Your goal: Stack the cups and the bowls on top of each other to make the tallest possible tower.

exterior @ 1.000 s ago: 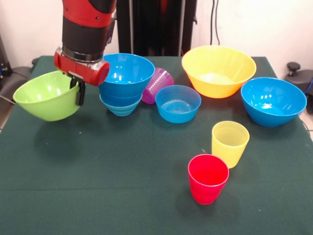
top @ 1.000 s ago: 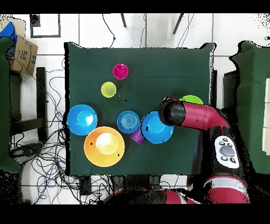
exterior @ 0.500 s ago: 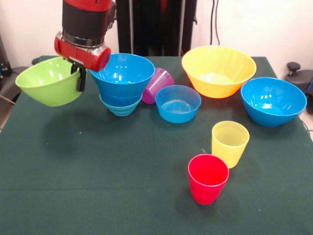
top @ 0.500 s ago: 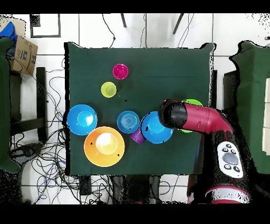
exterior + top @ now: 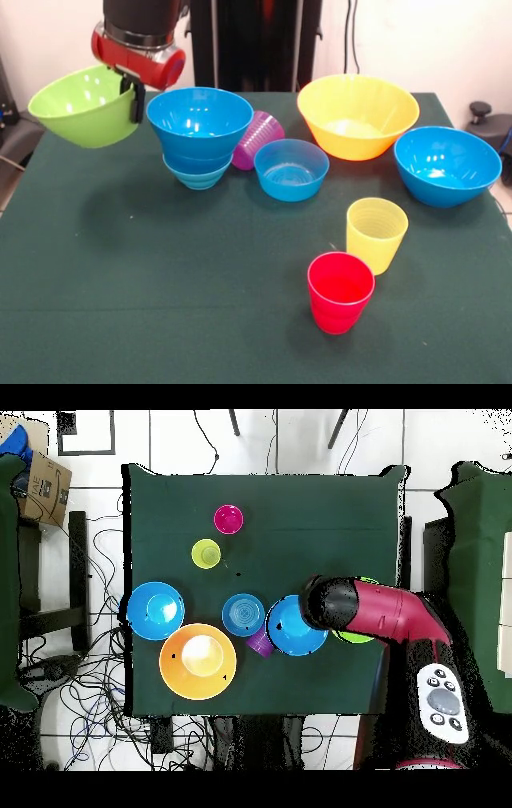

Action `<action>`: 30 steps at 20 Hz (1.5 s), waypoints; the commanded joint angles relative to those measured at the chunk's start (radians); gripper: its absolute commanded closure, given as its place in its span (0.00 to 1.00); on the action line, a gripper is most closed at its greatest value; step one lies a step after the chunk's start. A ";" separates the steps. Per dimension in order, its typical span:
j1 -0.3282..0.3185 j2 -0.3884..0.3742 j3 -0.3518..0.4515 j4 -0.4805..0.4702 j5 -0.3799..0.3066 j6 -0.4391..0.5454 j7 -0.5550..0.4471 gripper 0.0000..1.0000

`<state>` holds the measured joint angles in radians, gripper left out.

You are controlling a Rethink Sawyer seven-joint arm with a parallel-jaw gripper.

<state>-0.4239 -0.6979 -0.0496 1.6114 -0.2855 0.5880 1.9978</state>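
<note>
Clear of the tabletop (image 5: 160, 320), at nine o'clock of the blue tower (image 5: 199, 136): green bowl (image 5: 80, 104), pinched at its rim by the end effector (image 5: 134, 98). Probably light, stiff, glossy and slippery; best kept gripped at the rim.

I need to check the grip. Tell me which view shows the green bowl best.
The front view: the green bowl hangs tilted in the air, the gripper shut on its rim beside the blue stack. Overhead, the arm hides all but slivers of it.
</note>
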 commanded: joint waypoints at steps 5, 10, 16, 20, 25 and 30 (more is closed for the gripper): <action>0.038 -0.089 0.083 0.061 0.024 0.200 -0.042 1.00; 0.048 -0.123 0.079 0.066 0.030 0.251 -0.037 1.00; 0.067 -0.135 0.074 0.074 0.032 0.258 -0.002 1.00; 0.080 -0.133 0.072 0.093 0.045 0.239 0.031 1.00; 0.106 -0.133 0.059 0.114 0.063 0.216 0.066 1.00; 0.126 -0.125 0.047 0.125 0.079 0.194 0.086 1.00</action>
<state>-0.3325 -0.8390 -0.0496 1.6526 -0.2304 0.7539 1.9978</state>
